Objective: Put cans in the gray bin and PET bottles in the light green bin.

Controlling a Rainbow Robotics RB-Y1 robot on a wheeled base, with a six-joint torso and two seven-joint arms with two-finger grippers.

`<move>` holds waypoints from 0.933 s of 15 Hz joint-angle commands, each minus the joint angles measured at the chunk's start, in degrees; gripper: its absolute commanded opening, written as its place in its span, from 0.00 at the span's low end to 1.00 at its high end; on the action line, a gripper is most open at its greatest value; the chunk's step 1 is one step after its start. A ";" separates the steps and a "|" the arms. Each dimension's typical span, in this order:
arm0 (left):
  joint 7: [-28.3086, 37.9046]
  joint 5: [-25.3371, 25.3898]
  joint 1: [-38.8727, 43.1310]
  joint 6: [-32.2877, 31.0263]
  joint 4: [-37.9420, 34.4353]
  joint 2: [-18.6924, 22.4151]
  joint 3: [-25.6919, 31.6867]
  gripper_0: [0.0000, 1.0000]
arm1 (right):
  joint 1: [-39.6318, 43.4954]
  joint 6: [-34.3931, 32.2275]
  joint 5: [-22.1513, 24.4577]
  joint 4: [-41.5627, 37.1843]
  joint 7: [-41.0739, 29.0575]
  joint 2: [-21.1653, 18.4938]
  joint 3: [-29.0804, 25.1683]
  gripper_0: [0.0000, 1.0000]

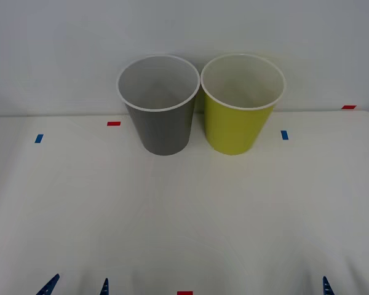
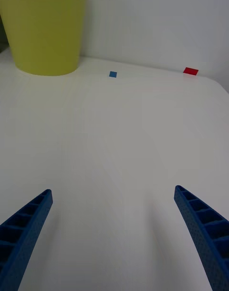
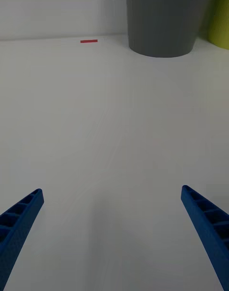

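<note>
2 bins are seen upright side by side at the far end of a white table (image 1: 184,221), set against a pale wall: the gray bin (image 1: 160,120) on the left and the light green bin (image 1: 238,123) on the right, their white rims nearly touching. Both pale interiors are seen from above, with nothing visible in the parts shown. Small red tape marks (image 1: 114,123) and blue tape marks (image 1: 285,134) are stuck on the tabletop around the bins; no writing or labels can be read on anything. The left gripper (image 3: 112,233) and the right gripper (image 2: 112,231) are held low over the near edge of the table, well apart from the bins, each with blue ribbed fingers spread wide around bare tabletop.
</note>
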 commanded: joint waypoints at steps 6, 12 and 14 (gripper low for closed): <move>0.00 0.00 0.00 0.00 0.00 0.00 0.00 1.00 | 0.00 0.00 0.00 0.00 0.00 0.00 0.00 0.88; 0.00 0.00 0.00 0.00 0.00 0.00 0.00 1.00 | 0.00 0.00 0.00 0.00 0.00 0.00 0.00 0.88; 0.00 0.00 0.00 0.00 0.00 0.00 0.00 1.00 | 0.00 0.00 0.00 0.00 0.00 0.00 0.00 0.88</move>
